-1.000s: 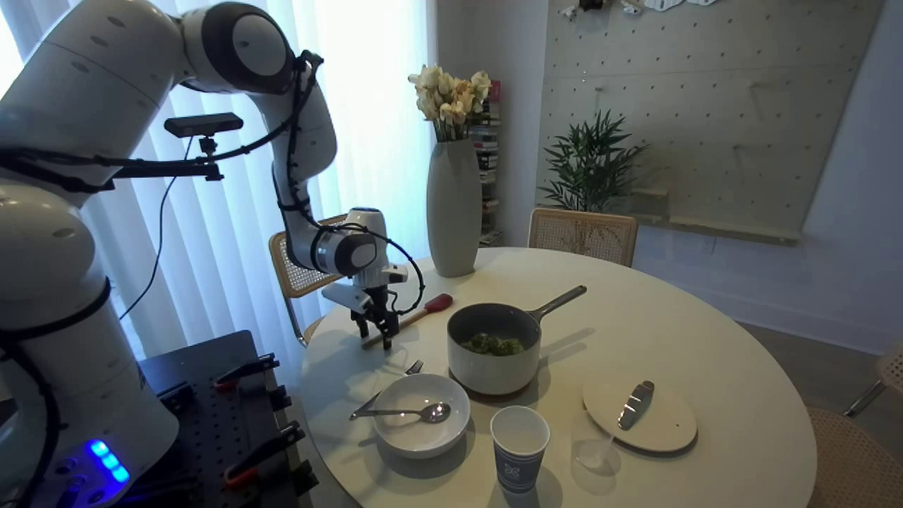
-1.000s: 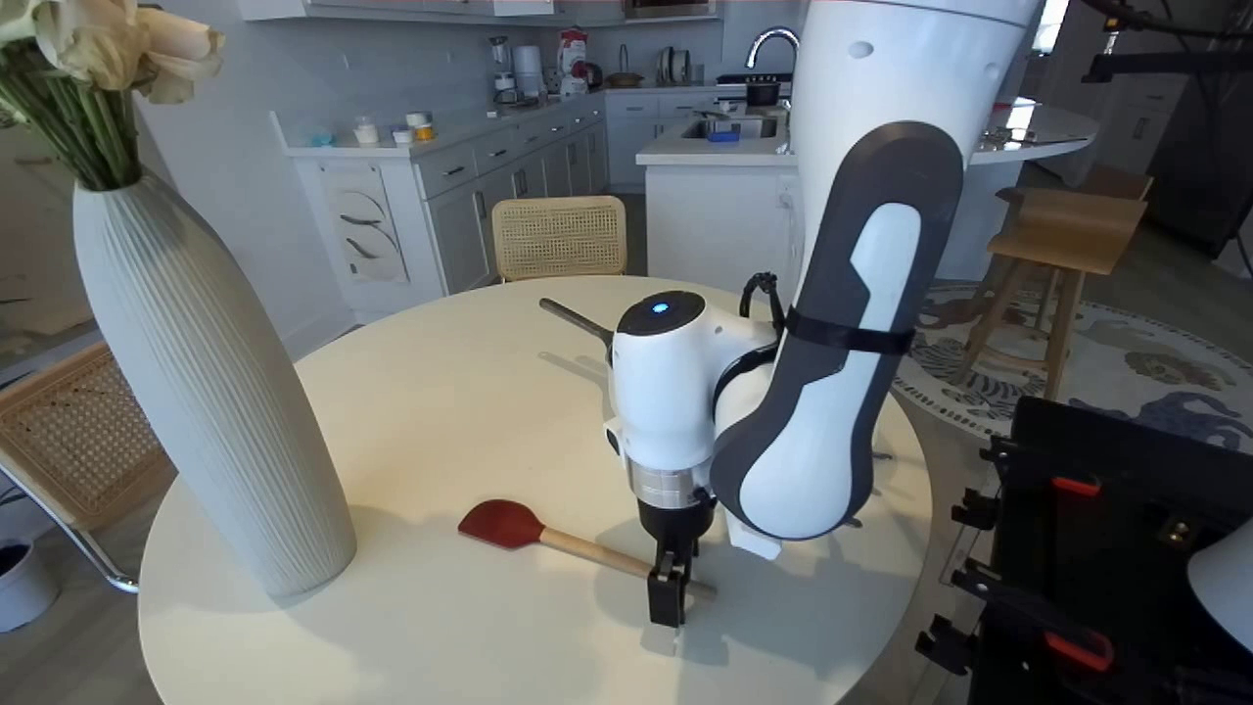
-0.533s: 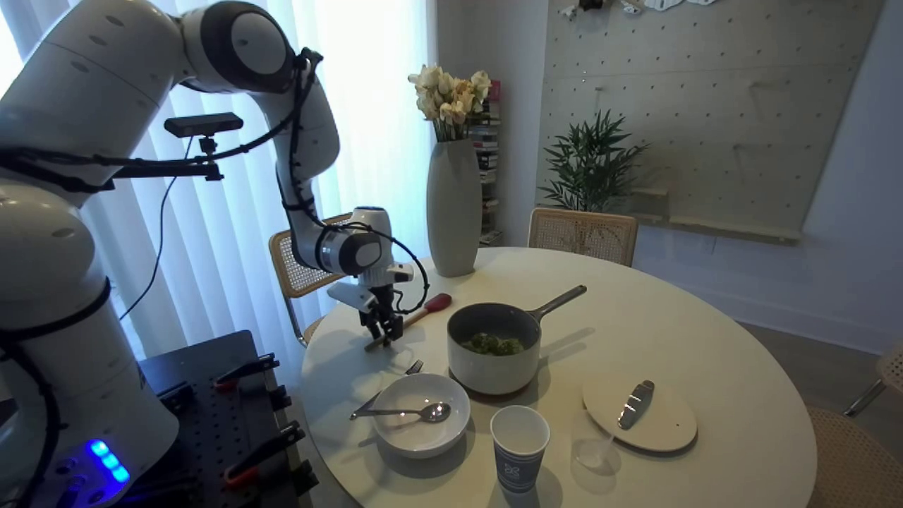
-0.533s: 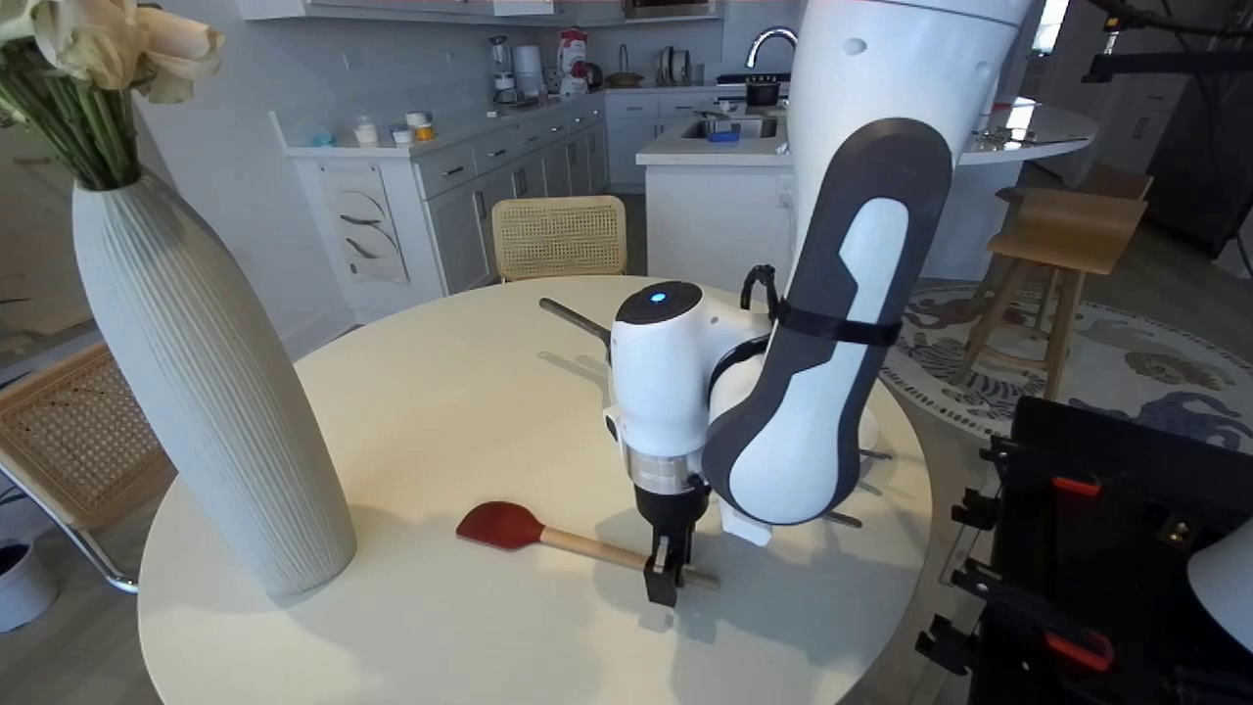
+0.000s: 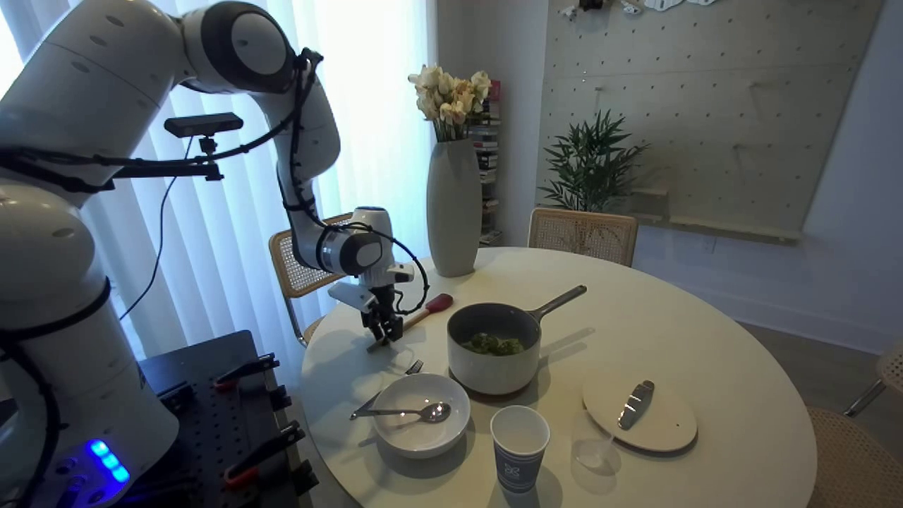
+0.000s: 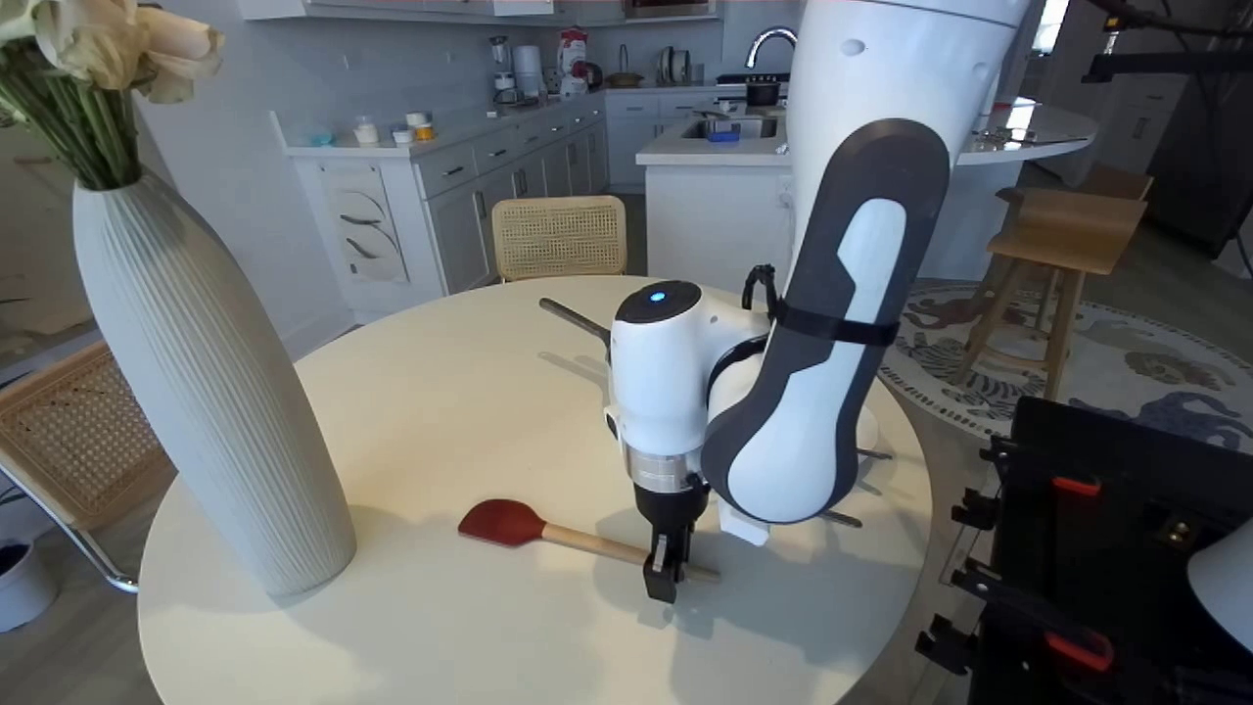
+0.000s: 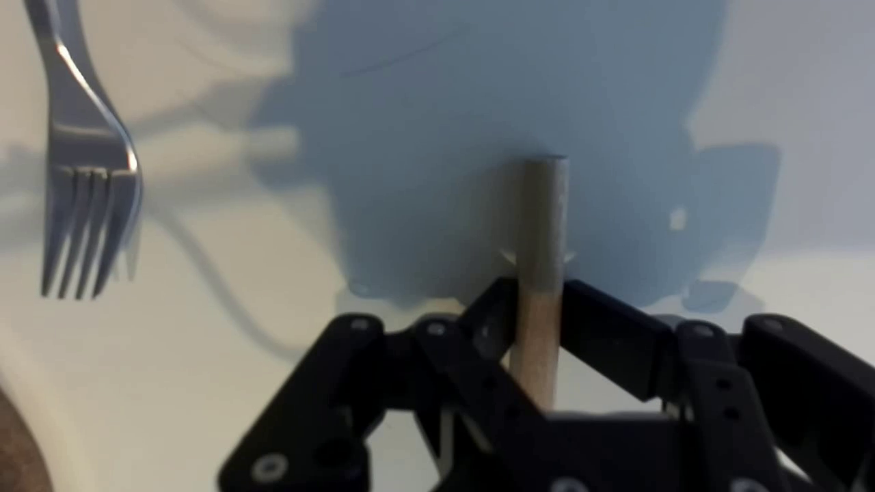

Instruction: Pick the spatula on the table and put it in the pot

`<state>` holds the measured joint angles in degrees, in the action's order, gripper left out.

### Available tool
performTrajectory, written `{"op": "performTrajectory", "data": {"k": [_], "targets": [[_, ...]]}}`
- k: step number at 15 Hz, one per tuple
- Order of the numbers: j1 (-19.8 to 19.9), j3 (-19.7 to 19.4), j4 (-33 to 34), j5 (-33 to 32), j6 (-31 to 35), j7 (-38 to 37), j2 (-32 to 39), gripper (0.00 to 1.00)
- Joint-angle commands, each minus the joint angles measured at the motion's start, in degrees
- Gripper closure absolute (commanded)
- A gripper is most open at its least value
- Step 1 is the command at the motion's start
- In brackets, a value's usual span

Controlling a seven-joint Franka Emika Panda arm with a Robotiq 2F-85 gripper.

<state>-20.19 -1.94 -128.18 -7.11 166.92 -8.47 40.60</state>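
A: Wrist view, far left: dinner fork (image 7: 89, 164), apart from the gripper (image 7: 539, 301). Lower centre: gripper closed on the spatula (image 7: 541, 246), wooden handle nipped from both sides near its butt. Why there?

B: Probably leaves the red head free to lead into the saucepan (image 5: 487, 370).

A: Bearings?

B: Exterior view, left of centre: spatula, along the round table (image 5: 656, 339). Right of it, mid-frame: saucepan, set near, so I'd expect a lift, then a carry across.

A: Blind spots?

B: Wrist view, bottom left corner: brown shape (image 7: 20, 444), cut off, unidentified. Lower centre: handle runs under the gripper, head out of frame. Exterior view, centre and right: arm (image 6: 783, 441) covers nearly all the saucepan bar its handle. The spatula still rests on the round table, that much I can make out.
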Motion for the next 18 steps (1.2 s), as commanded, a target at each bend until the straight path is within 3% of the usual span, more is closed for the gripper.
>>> {"op": "performTrajectory", "data": {"k": [1,5,9,18], "targets": [[1.3,1.22,-0.13,1.18,-2.48,0.19,-2.37,0.94],[3.85,2.73,-1.51,1.0,-6.72,1.88,-10.05,0.94],[5.97,3.35,-1.19,0.11,-15.42,3.3,-19.4,0.94],[12.94,4.89,3.72,0.74,-49.43,13.25,-35.4,0.94]]}}
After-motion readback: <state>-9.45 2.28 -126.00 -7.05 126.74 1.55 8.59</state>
